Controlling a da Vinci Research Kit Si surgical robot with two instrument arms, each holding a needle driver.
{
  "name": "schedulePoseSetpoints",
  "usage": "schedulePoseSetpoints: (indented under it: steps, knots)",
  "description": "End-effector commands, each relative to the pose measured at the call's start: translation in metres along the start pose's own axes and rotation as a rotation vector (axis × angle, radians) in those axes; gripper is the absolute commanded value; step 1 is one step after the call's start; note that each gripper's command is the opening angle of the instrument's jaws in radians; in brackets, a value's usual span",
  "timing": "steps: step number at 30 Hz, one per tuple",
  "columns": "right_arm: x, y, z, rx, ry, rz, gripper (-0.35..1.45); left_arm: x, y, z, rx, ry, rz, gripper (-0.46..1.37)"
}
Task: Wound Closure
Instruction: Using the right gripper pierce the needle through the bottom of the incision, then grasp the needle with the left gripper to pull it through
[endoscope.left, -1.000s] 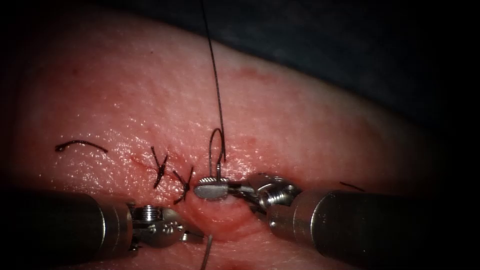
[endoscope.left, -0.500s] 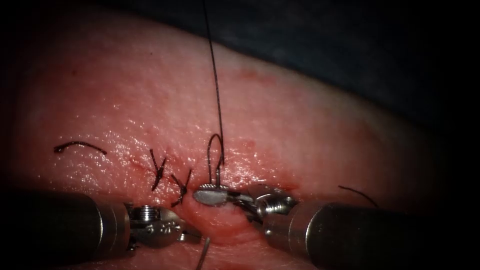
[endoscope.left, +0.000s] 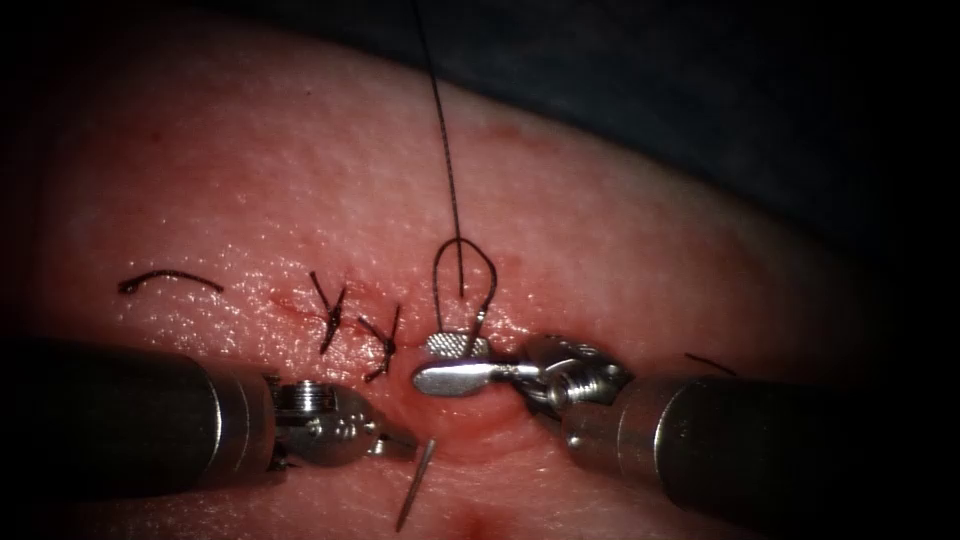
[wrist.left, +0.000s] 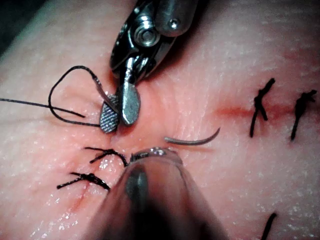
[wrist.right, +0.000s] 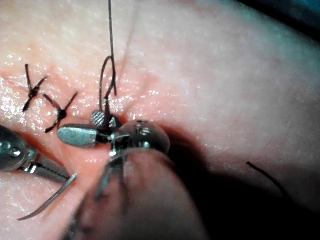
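Right tool (endoscope.left: 452, 362) has its jaws parted, one touching the thread (endoscope.left: 466, 262) loop just past the cut (endoscope.left: 440, 440); left tool (endoscope.left: 395, 442) grips the needle (endoscope.left: 414, 500) near one end, still through the tissue (endoscope.left: 600, 220); judgement: keep the loop slack, needle steady.

Tissue (endoscope.left: 600, 230) bearing cut thread ends (endoscope.left: 168, 280)

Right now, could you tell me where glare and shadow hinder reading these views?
Endoscope view: edges fall dark, wet tissue glints; the open right pincer holds nothing, thread loop touching it. Left wrist view: glare on that pincer's metal. Right wrist view: its shaft shadows the tissue; the needle, still through the tissue, lies at the left pincer's tip, grip unclear.
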Motion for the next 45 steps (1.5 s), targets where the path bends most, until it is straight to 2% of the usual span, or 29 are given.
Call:
schedulePoseSetpoints:
  steps: [1, 7, 15, 19, 23, 25, 27, 30, 31, 34, 40, 45]
  knots:
    - [0.0004, 0.0007, -0.0001, -0.005, 0.008, -0.009, 0.92, 0.0000, 0.0000, 0.0000, -0.007, 0.000, 0.001, -0.35]
    - [0.0023, 0.0032, -0.0010, -0.040, 0.011, -0.033, 0.90, 0.0000, 0.0000, -0.0001, -0.008, 0.000, 0.001, -0.35]
    - [0.0040, 0.0051, -0.0019, -0.051, 0.009, -0.080, 0.92, 0.0001, -0.0006, -0.0002, -0.008, 0.016, 0.047, -0.35]
    - [0.0043, 0.0056, -0.0024, -0.052, 0.009, -0.122, 0.93, 0.0001, -0.0017, -0.0001, 0.000, 0.063, 0.092, -0.27]
    - [0.0040, 0.0057, -0.0025, -0.050, 0.008, -0.130, 0.91, 0.0004, -0.0021, 0.0001, 0.014, 0.112, 0.127, -0.09]
    - [0.0037, 0.0060, -0.0025, -0.049, 0.007, -0.133, 0.87, 0.0008, -0.0021, 0.0003, -0.008, 0.163, 0.151, 0.05]
    - [0.0035, 0.0064, -0.0025, -0.049, 0.008, -0.136, 0.85, 0.0013, -0.0020, 0.0005, -0.026, 0.186, 0.178, 0.11]
    - [0.0032, 0.0072, -0.0026, -0.049, 0.008, -0.142, 0.85, 0.0021, -0.0013, 0.0009, -0.057, 0.212, 0.209, 0.32]
    - [0.0032, 0.0072, -0.0026, -0.049, 0.008, -0.142, 0.85, 0.0022, -0.0012, 0.0010, -0.063, 0.214, 0.210, 0.32]
    - [0.0030, 0.0081, -0.0029, -0.048, 0.008, -0.148, 0.82, 0.0033, 0.0003, 0.0013, -0.109, 0.267, 0.237, 0.48]
    - [0.0028, 0.0091, -0.0035, -0.050, 0.009, -0.154, 0.81, 0.0052, 0.0025, 0.0017, -0.163, 0.346, 0.278, 0.58]
    - [0.0025, 0.0095, -0.0038, -0.051, 0.010, -0.157, 0.80, 0.0066, 0.0020, 0.0019, -0.195, 0.407, 0.256, 0.57]
